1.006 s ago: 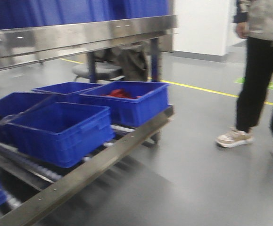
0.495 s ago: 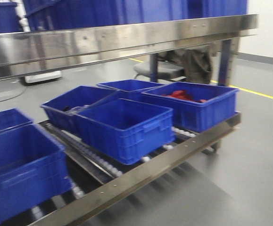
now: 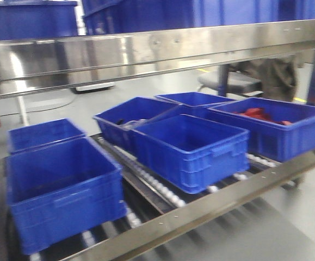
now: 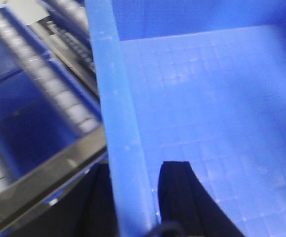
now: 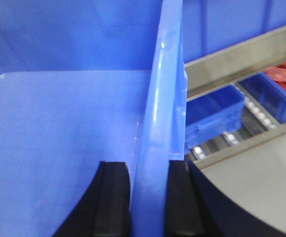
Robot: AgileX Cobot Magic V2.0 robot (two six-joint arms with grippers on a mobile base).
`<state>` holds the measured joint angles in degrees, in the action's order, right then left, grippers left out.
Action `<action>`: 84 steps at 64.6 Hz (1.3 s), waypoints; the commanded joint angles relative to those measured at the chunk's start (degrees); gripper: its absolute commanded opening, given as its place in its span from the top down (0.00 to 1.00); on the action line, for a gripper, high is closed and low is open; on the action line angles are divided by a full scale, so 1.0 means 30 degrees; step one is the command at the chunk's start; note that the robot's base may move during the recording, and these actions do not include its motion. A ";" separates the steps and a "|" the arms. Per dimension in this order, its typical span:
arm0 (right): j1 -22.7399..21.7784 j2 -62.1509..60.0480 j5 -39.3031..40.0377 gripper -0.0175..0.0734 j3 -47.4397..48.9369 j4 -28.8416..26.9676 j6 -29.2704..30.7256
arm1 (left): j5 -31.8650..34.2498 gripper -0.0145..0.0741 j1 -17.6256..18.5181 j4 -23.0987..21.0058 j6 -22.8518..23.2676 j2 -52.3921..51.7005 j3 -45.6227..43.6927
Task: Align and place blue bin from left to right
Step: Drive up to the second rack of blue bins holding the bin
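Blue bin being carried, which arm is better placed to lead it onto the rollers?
Left, probably. The left claw, shut on one wall of the blue bin, sits beside the rack rail and rollers; the right claw, shut on the opposite wall, has floor beside it.

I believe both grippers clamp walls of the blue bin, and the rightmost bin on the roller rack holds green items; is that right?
Not quite: the items in the rightmost bin are red, not green, as the front-facing view shows. The left gripper and right gripper do clamp walls of the blue bin.
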<state>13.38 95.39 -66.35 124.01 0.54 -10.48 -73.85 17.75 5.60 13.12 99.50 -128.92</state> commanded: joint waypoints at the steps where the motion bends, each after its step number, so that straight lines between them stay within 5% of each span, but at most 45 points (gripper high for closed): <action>1: -0.0072 -0.0447 0.1839 0.97 0.0387 0.0317 0.0505 | 0.1295 0.96 0.0089 0.0020 -0.0313 -0.0509 -0.0352; 84: -0.0072 -0.0447 0.1839 0.97 0.0387 0.0317 0.0505 | 0.1295 0.96 0.0089 0.0020 -0.0313 -0.0509 -0.0352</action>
<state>13.38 95.39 -66.35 124.01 0.54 -10.48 -73.95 17.75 5.70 13.12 99.50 -128.92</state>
